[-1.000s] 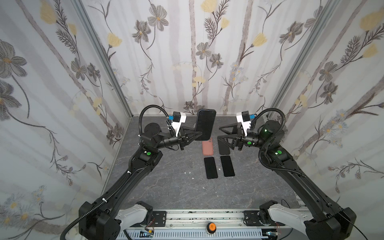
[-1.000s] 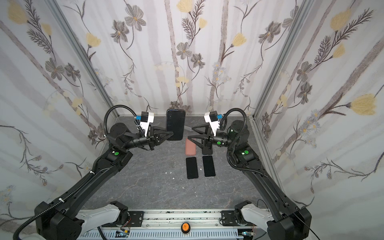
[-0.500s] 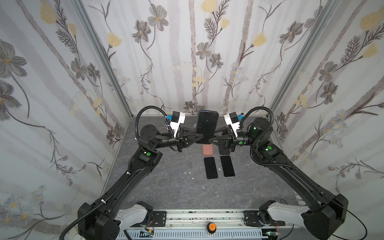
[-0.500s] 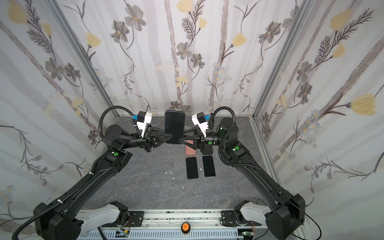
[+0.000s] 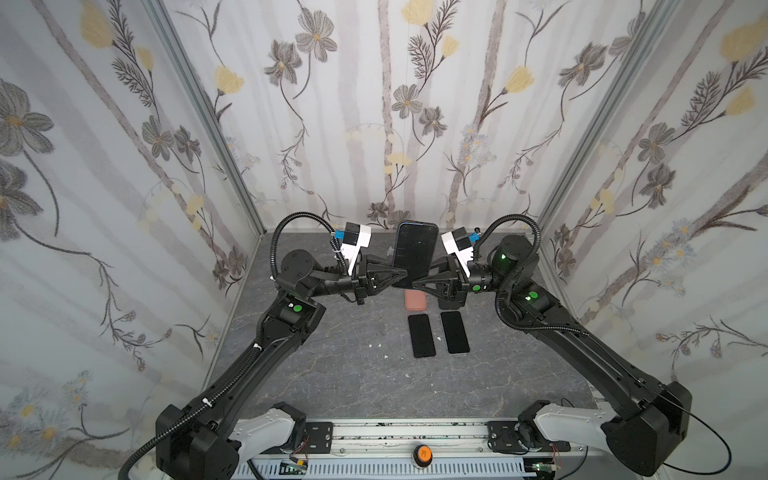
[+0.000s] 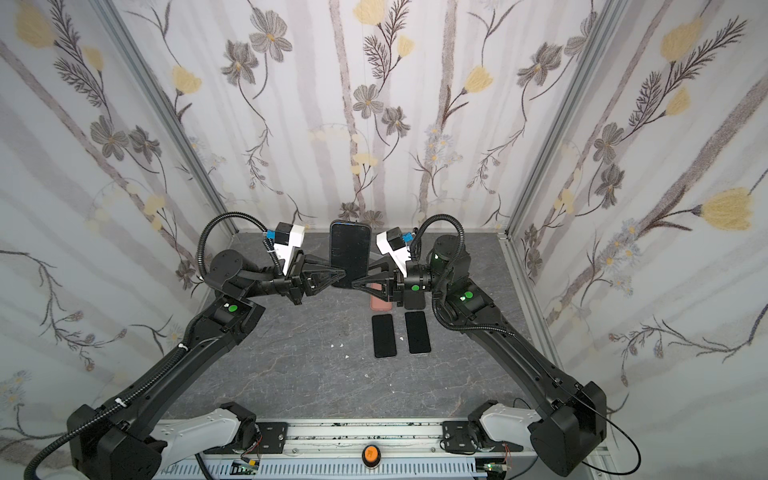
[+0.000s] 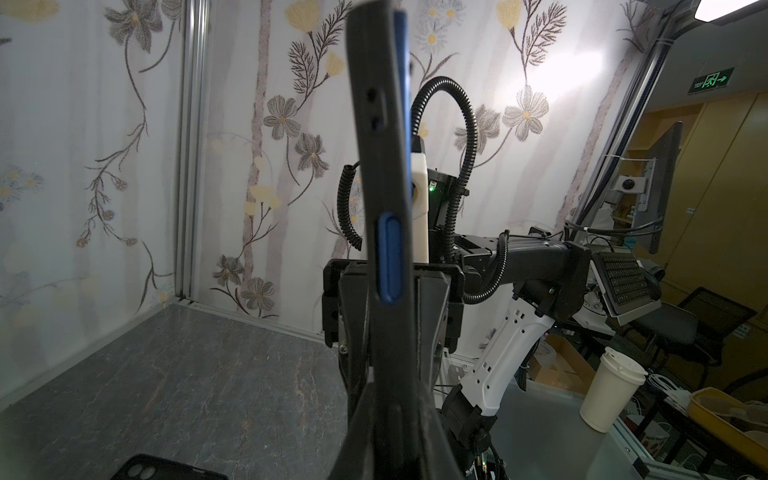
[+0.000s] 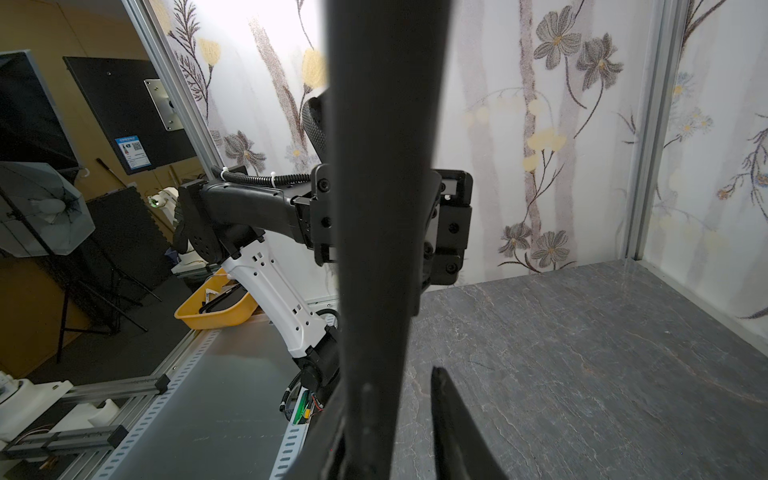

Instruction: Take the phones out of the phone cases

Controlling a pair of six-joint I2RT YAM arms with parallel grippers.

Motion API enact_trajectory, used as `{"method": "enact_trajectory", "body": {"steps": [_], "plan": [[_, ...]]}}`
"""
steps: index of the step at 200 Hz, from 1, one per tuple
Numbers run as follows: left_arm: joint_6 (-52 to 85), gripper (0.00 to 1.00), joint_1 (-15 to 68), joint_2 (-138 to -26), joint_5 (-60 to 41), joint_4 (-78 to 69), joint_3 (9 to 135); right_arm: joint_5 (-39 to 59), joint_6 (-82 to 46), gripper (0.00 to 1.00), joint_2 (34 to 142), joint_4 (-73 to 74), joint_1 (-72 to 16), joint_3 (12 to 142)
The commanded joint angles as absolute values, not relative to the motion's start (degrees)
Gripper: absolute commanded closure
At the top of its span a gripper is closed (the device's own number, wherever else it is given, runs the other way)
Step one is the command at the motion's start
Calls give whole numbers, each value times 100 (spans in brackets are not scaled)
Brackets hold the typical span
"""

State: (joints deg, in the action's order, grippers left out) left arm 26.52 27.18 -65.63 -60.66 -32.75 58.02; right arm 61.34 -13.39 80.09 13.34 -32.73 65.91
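Left end effector (image 5: 401,277) is clenched on the upright cased phone (image 5: 415,249), raised above the table (image 5: 353,374) toward its far edge. The right end effector (image 5: 416,283) straddles the opposite side, grip impossible to tell; it should bite only the case lip and peel while the left braces. Beneath lie a pink case (image 5: 416,300) and two black phones (image 5: 421,336), floral walls (image 5: 386,104) beyond.

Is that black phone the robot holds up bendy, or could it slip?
Likely stiff: the phone stands straight though gripped only near its lower end. Its smooth case edge looks slippery, so the left fingers might let it slide.
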Motion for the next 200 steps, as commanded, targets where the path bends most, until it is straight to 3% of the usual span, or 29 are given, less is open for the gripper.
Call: {"method": "enact_trajectory", "body": {"steps": [1, 141, 200], "plan": [[2689, 100, 2720, -6557, -6152, -3726, 5791, 6220, -1205, 71, 7989, 1428, -3283, 6670], [2718, 100, 2768, -6583, -6214, -3729, 5748, 6267, -941, 78, 8103, 959, -3433, 6864], [2696, 100, 2786, -6539, -6188, -3733, 5687, 6189, -1015, 90, 8069, 1001, -3463, 6856]]}}
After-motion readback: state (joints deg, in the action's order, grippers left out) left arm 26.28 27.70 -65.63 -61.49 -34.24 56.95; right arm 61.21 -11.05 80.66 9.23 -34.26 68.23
